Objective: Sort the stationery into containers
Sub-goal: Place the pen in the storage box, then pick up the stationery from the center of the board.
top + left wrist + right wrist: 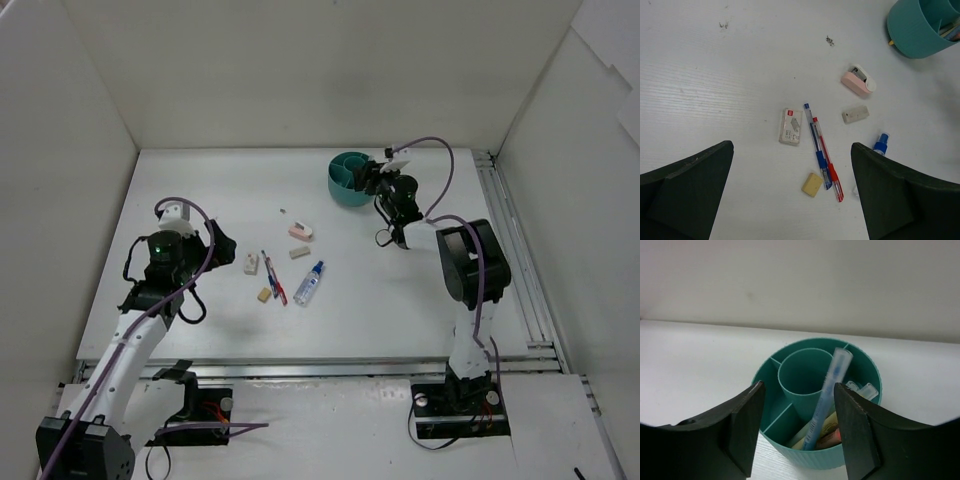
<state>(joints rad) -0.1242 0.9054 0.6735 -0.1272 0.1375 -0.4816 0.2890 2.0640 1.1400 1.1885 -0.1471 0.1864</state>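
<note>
Well, what's left on the table looks light and easy to knock about, so I judge placement matters more than squeeze. In the left wrist view the blue pen (pixel 815 145) and red pen (pixel 827 166) lie touching side by side at centre frame; they're thin, stiff and smooth, and I'd pinch one across its barrel near the middle, though I expect the other to get dragged along. The white eraser (pixel 791 126) sits just left of them, the tan eraser (pixel 812 184) just below it, the grey eraser (pixel 855 114) and a pink piece (pixel 858 81) up to the right; all look small and grippy, best taken across their short sides. The blue-capped tube (pixel 881 144) at right, partly hidden by a finger, looks round and likely to roll. My left claw (pixel 792 150) hangs above this spread, spread wide, holding and touching nothing. My right claw (pixel 799 390) is also parted and empty, framing the teal cup (pixel 805 459) at the upper right of the top view; a pale blue pen (pixel 832 395) leans in an outer compartment with other pieces beside it, and I can't tell whether it brushes the right-hand finger.
</note>
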